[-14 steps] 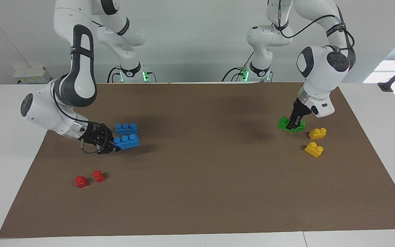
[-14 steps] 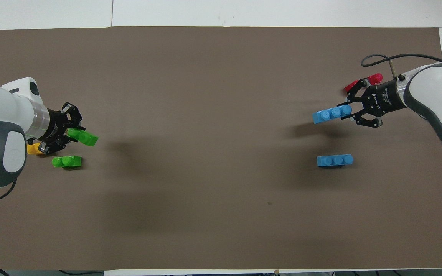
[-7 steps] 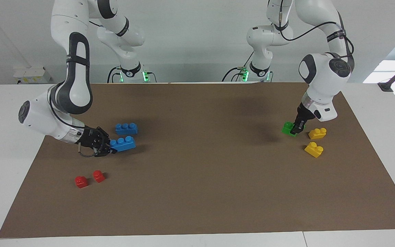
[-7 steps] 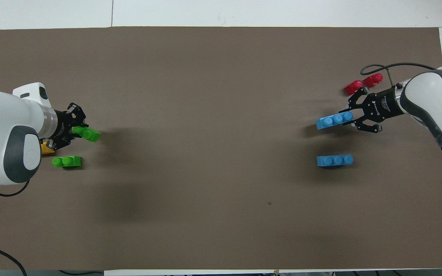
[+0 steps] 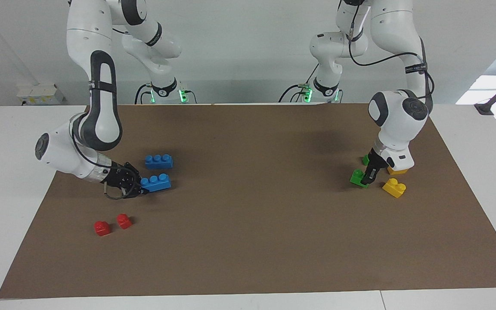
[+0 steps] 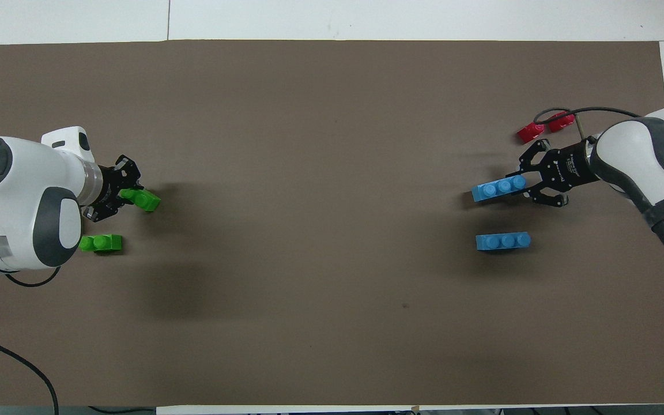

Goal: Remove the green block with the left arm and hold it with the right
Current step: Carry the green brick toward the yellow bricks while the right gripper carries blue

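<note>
My left gripper (image 5: 369, 173) is shut on a green block (image 5: 358, 178) and holds it low over the mat, beside the yellow bricks; it also shows in the overhead view (image 6: 128, 194) with the block (image 6: 146, 200). The second green block (image 6: 100, 243) lies on the mat nearer to the robots, partly hidden by the gripper in the facing view (image 5: 365, 159). My right gripper (image 5: 139, 186) is shut on the end of a blue three-stud brick (image 5: 156, 182), low over the mat at the right arm's end.
A second blue brick (image 5: 158, 161) lies nearer to the robots than the held one. Two red blocks (image 5: 101, 228) (image 5: 123, 221) lie farther out. One yellow brick (image 5: 394, 187) lies beside the left gripper; another (image 5: 398, 171) is partly hidden by its wrist.
My left gripper has carried the green block away from the second green block, farther from the robots and lower. My right gripper has sunk slightly with the blue brick.
</note>
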You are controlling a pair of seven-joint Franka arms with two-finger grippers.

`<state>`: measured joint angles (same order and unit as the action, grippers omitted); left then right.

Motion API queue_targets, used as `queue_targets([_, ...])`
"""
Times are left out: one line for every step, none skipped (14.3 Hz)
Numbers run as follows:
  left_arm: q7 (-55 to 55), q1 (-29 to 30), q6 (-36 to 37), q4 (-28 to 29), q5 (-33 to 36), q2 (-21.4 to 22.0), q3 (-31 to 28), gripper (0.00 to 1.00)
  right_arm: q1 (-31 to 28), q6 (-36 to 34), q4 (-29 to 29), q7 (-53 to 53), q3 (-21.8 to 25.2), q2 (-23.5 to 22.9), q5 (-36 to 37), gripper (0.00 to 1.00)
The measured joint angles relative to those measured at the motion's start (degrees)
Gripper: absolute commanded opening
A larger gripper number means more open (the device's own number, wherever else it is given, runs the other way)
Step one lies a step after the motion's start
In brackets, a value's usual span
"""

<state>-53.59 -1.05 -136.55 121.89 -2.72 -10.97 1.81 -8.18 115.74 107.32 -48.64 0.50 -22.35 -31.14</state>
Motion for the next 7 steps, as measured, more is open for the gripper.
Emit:
queue_targets([0.61,0.0,-0.21,-0.09,0.0,-0.34,0.0,0.0,0.0,0.55,0.25,-0.02,0.0,0.0,0.0,0.0])
queue_targets([1.14,0.0,-0.22,-0.12,0.0,-0.35,0.01,0.0,0.0,1.55,0.6,-0.3,0.0,0.0,0.0,0.0])
queue_targets([1.5,0.0,-0.23,-0.12,-0.02,-0.36,0.02,0.0,0.01,2.74,0.99,-1.12,-0.01,0.0,0.0,0.0])
queue_targets([1.8,0.0,-0.26,-0.12,-0.03,-0.36,0.03,0.0,0.04,3.94,1.38,-2.37,-0.01,0.0,0.0,0.0])
queue_targets([2.25,0.0,-0.28,-0.12,-0.03,-0.36,0.04,0.31,0.12,4.94,1.73,-3.35,-0.04,0.0,0.0,0.0])
queue_targets([2.9,0.0,-0.31,-0.12,-0.05,-0.36,0.05,0.99,0.2,5.53,2.02,-4.08,-0.07,0.0,0.0,0.0])
queue_targets([3.38,0.0,-0.31,-0.13,-0.07,-0.36,0.05,1.0,0.27,5.89,2.23,-4.93,-0.09,0.0,0.0,0.0])
